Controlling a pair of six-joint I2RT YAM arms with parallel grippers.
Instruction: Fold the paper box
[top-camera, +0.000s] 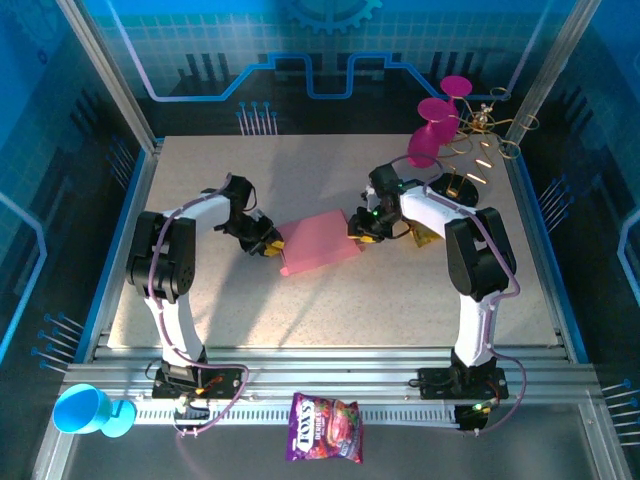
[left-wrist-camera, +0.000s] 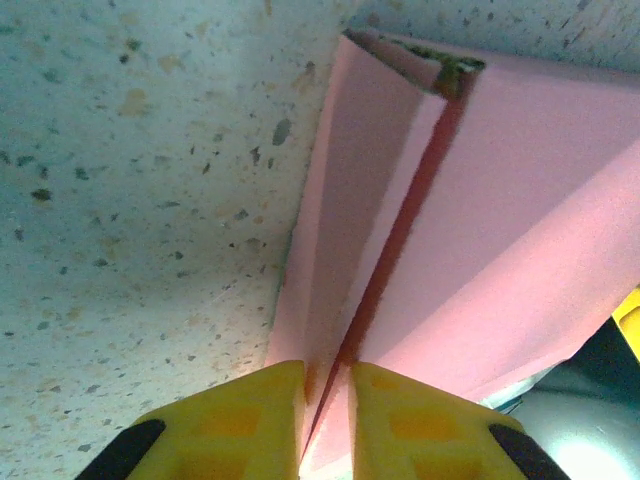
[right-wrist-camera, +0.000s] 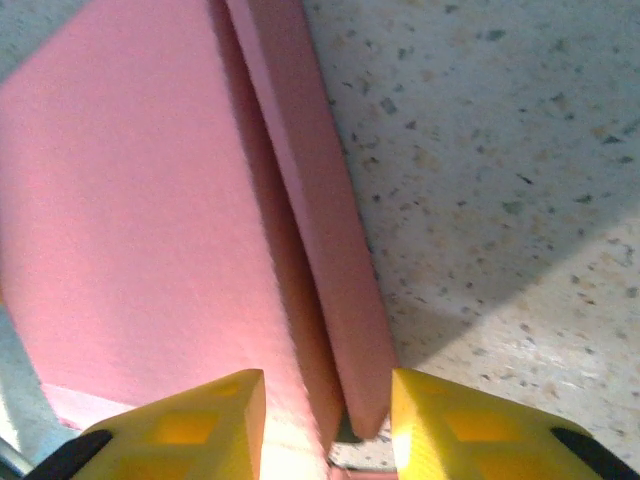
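Observation:
The paper box (top-camera: 318, 243) lies flat and pink in the middle of the table, between my two arms. My left gripper (top-camera: 272, 245) is at its left end. Seen from the left wrist, the yellow fingertips (left-wrist-camera: 268, 400) stand nearly together on a thin pink flap of the box (left-wrist-camera: 500, 200), with a dark fold line running between them. My right gripper (top-camera: 358, 228) is at the box's right end. In the right wrist view it (right-wrist-camera: 328, 400) stands open around the box (right-wrist-camera: 130, 200), a narrow side flap (right-wrist-camera: 330, 250) between the pads, close to the right one.
Two magenta cups (top-camera: 435, 125) and gold wire pieces (top-camera: 490, 135) sit at the back right. A small yellowish object (top-camera: 425, 238) lies under the right arm. A purple snack bag (top-camera: 325, 427) and a blue cup (top-camera: 85, 410) rest on the near rail.

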